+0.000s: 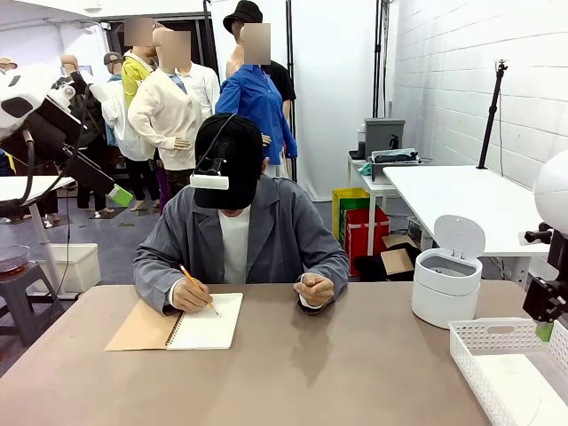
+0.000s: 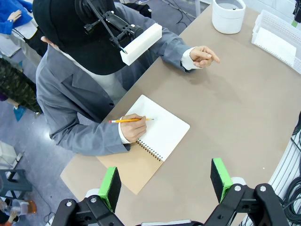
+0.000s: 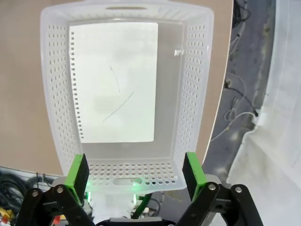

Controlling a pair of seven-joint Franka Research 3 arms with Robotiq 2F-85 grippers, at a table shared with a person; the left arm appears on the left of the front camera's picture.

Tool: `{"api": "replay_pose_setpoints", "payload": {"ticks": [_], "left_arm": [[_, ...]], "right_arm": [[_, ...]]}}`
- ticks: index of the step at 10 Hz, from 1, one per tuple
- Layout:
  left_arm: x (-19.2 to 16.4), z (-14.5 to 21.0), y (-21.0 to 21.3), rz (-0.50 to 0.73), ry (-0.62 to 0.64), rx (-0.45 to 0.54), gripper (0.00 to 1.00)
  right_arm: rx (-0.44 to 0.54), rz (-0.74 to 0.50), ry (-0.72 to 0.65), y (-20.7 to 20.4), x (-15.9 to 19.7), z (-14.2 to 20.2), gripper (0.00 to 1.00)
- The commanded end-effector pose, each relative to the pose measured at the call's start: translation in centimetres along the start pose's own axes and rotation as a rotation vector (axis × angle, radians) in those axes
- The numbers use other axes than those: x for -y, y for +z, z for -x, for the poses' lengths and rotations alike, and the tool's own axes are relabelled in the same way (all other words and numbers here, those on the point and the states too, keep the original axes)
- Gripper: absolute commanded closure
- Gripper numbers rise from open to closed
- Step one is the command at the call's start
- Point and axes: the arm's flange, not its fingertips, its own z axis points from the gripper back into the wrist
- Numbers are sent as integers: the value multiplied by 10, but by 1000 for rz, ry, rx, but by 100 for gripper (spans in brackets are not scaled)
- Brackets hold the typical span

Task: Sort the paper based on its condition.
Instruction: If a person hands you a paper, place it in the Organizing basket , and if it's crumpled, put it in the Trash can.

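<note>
A white sheet of paper (image 3: 115,82) lies flat in the white perforated basket (image 3: 195,94). It has small holes along one edge and faint pencil strokes on it. My right gripper (image 3: 135,172) hangs open above the basket's near end, holding nothing. High over the table's left side, my left gripper (image 2: 165,183) is open and empty too. Below it a person's hand (image 2: 134,128) writes with a pencil on the white page of a spiral notebook (image 2: 162,129) with a tan cover. In the front view the left gripper (image 1: 115,191) is raised at the far left and the right gripper (image 1: 543,330) sits over the basket (image 1: 497,355).
A round white lidded bin (image 1: 446,277) stands at the far right of the table, behind the basket. The person sits at the far edge, the other hand (image 1: 315,288) resting in a fist on the brown tabletop (image 1: 355,373).
</note>
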Motion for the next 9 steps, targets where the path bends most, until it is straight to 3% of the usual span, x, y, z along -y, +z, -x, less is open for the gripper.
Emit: {"api": "replay_pose_setpoints", "payload": {"ticks": [1,6,9], "left_arm": [[0,0,1,10,7,-2,0],[0,0,1,10,7,-2,0],[0,0,1,10,7,-2,0]], "right_arm": [[-20,6,4,-4,0,0,0],[-8,-1,0,-2,0,0,0],[33,88,251,36,-41,2,0]]}}
